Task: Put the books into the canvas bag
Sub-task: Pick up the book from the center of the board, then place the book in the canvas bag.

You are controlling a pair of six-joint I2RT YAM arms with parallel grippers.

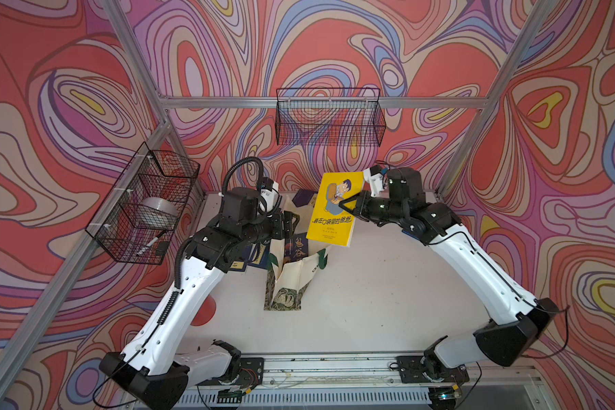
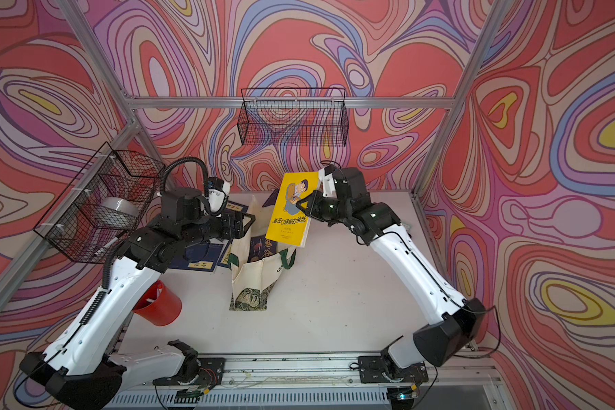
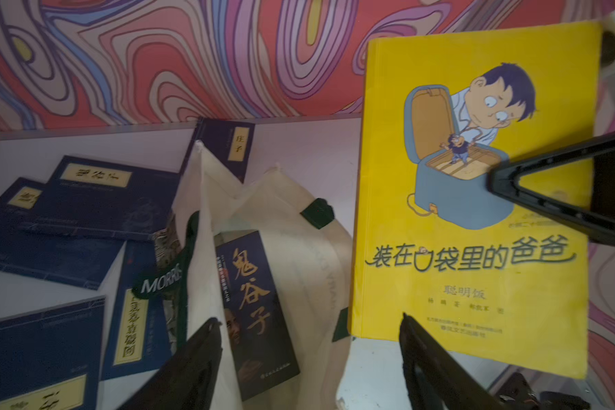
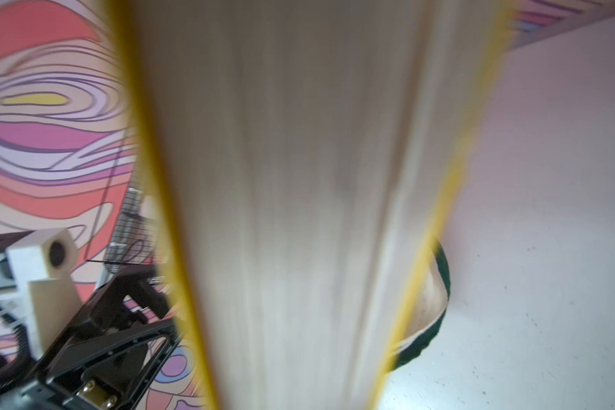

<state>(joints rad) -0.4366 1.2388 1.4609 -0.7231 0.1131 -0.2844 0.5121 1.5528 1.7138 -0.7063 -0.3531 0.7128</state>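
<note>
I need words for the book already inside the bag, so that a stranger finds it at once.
Find the cream canvas bag lying on the white table. In its open mouth lies one dark book. Unlike the navy books beside the bag, with small yellow labels, its cover bears large gold Chinese characters.

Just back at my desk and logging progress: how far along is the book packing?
Done: the dark gold-lettered book appears to sit inside the canvas bag. In hand: the right claw grips the yellow book, raised beside the bag; the left claw is open at its mouth. Left: several navy books lie on the table beside and behind the bag.
</note>
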